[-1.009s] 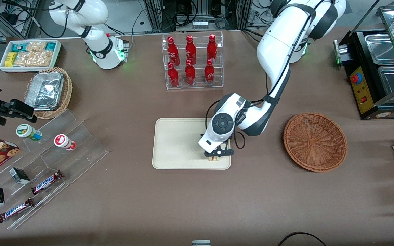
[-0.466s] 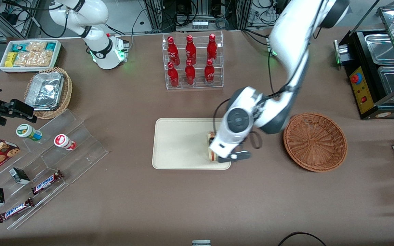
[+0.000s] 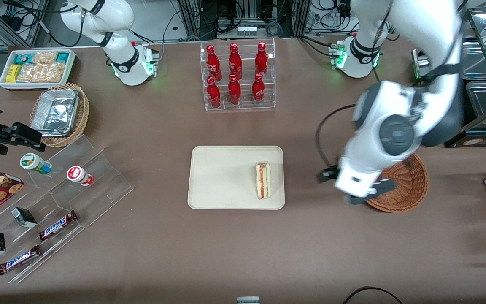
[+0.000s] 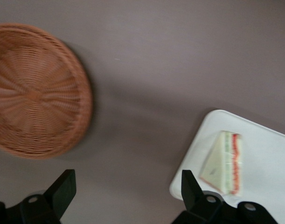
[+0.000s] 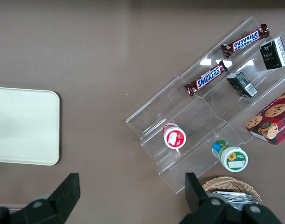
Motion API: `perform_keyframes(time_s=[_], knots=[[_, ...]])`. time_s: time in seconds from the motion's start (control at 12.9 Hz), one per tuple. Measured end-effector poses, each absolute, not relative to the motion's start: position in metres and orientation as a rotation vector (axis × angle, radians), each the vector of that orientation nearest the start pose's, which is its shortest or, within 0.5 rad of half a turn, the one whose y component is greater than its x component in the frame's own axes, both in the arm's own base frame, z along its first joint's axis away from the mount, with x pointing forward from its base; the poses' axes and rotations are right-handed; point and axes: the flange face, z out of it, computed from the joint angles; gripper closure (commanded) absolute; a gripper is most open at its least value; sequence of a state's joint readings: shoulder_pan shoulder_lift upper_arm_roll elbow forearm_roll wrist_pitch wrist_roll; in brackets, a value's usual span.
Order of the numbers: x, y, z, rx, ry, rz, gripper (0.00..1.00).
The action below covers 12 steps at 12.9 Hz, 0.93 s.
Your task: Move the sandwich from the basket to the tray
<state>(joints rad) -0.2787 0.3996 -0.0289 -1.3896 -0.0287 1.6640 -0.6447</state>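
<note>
Small triangular sandwich [image 3: 263, 180] of pale bread with a pink-orange filling layer lies on the flat cream-beige rectangular tray [image 3: 217, 177], close to the tray's rim at the working arm's end, its long edge running nearer-to-farther from the front camera. In the wrist view the sandwich [image 4: 222, 162] lies flat near the tray's [image 4: 268, 154] rounded corner, with nothing touching it.

Left arm's gripper [image 3: 355, 188] hangs above the table in the gap between tray and round reddish-brown wicker basket [image 3: 407, 185], partly over the basket's rim. Black fingers [image 4: 62, 191] are spread wide apart, with only bare brown tabletop [image 4: 147, 93] visible between them; they grip nothing and touch nothing. Gripper is well apart from the sandwich.

Basket [image 4: 35, 91] holds nothing, sits toward the working arm's end of the table, near the tray but not touching it.

Farther from the front camera than the tray stands a clear acrylic rack of red bottles [image 3: 236, 76]. Toward the parked arm's end are a clear stepped display [image 3: 57, 202] with candy bars and small cups, a lighter wicker basket with a foil container [image 3: 57, 112], and a white bin of snack packets [image 3: 36, 67].
</note>
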Motion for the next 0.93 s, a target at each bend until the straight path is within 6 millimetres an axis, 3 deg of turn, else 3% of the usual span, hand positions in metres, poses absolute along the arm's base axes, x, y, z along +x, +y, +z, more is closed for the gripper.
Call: perform_keyframes(time_s=[0.23, 0.47, 0.62, 0.93], knots=[[0.625, -0.109, 0.506, -3.073, -0.436, 0.214, 0.0], [0.594, -0.051, 0.542, -3.094, -0.365, 0.163, 0.0], [0.573, -0.038, 0.572, -3.109, -0.327, 0.105, 0.0], [0.542, -0.048, 0.613, -3.127, -0.189, 0.033, 0.0]])
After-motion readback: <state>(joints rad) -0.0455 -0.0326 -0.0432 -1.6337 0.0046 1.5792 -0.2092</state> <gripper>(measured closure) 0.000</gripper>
